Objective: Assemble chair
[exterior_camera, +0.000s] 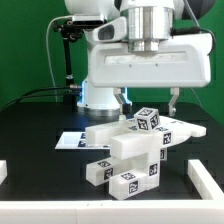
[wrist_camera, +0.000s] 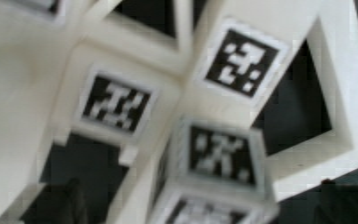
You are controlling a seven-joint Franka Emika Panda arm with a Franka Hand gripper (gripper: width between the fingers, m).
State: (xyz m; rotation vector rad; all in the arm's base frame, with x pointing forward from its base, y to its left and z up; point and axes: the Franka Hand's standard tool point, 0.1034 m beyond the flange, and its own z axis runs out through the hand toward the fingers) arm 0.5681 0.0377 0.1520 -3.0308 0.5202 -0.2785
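Observation:
The chair parts (exterior_camera: 130,155) lie joined in a white blocky cluster at the middle of the black table, with black-and-white tags on several faces. A tagged post end (exterior_camera: 148,120) sticks up at the top of the cluster. My gripper (exterior_camera: 148,103) hangs right above it, open, one finger (exterior_camera: 122,100) on each side of the post end, holding nothing. In the wrist view the tagged white panels and bars (wrist_camera: 194,110) fill the picture very close. My gripper (wrist_camera: 194,205) is blurred there, with dark finger shapes (wrist_camera: 51,195) at the sides.
The marker board (exterior_camera: 68,140) lies flat on the table at the exterior view's left of the cluster. White blocks stand at the table's left edge (exterior_camera: 4,172) and right edge (exterior_camera: 206,176). The robot base (exterior_camera: 95,95) stands behind.

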